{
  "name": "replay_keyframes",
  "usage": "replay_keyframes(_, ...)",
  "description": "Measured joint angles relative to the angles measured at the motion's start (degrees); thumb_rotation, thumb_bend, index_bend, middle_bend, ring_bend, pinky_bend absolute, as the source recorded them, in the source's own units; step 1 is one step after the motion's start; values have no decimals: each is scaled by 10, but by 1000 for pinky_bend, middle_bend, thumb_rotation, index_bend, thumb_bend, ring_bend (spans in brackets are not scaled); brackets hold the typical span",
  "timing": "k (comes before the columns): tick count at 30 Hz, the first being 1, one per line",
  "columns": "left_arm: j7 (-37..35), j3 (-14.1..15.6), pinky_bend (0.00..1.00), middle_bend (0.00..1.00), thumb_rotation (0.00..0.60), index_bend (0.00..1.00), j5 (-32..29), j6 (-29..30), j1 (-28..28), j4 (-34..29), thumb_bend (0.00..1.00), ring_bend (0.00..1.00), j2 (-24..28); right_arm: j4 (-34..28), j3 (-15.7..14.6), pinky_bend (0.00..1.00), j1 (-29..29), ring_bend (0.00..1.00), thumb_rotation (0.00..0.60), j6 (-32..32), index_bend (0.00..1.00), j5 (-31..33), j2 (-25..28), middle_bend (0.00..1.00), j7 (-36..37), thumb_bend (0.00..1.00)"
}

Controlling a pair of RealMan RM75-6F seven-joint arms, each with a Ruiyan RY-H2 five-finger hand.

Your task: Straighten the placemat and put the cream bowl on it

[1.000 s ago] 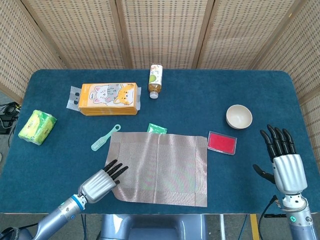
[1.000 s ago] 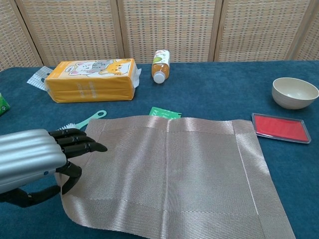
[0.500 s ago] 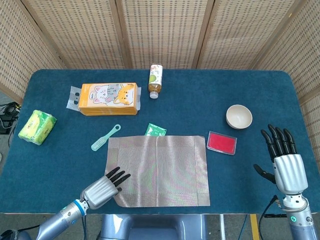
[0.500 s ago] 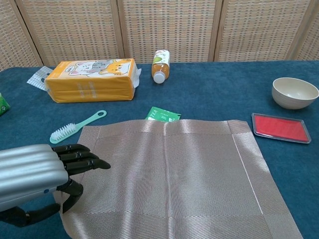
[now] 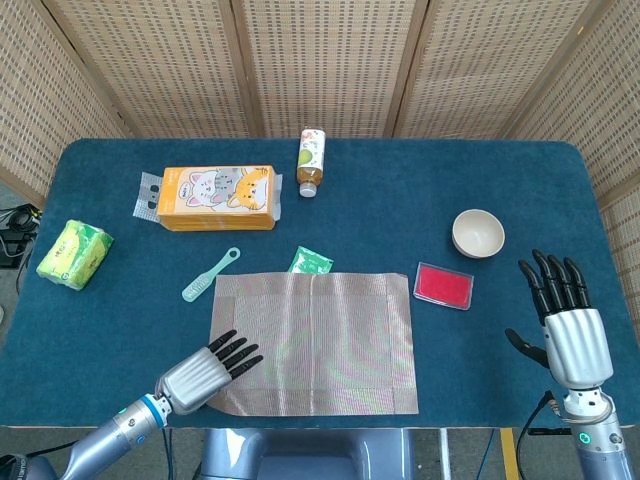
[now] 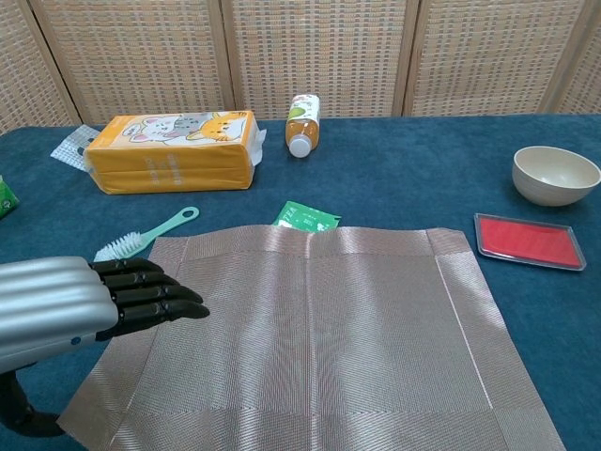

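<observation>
The beige woven placemat lies mostly flat near the table's front edge, its sides roughly parallel to the table. My left hand is at the mat's front left, fingers stretched out over its left edge, thumb apart, holding nothing. Whether the fingers touch the mat I cannot tell. The cream bowl stands upright on the blue cloth, to the right of and beyond the mat. My right hand hovers at the front right with fingers spread, empty, nearer than the bowl.
A red tray lies between mat and bowl. A green sachet touches the mat's far edge. A mint brush, an orange pack, a bottle lying down and a green packet sit to the left and behind.
The placemat has turned from skewed to square. Its front left corner, lifted in my left hand before, is still raised at my thumb. The right hand has stayed put.
</observation>
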Motion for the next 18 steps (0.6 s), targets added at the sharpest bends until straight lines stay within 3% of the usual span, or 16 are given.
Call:
replay_keyframes(3, -50, -2, 0, 0, 600, 0, 20, 10, -2, 4, 0, 0, 9, 1, 1, 0, 0, 0, 600, -2, 37, 4, -1, 0, -1, 0)
replay_keyframes(9, -149, -23, 0, 0, 600, 0, 49, 94, 10, 12, 0, 0, 43, 4, 3, 0, 3, 0, 600, -17, 37, 19, -2, 0, -2, 0)
replay_keyframes(18, -203, -78, 0, 0, 600, 0, -27, 219, 76, -1, 0, 0, 113, 30, 16, 0, 38, 0, 600, -127, 48, 94, -1, 0, 4, 0)
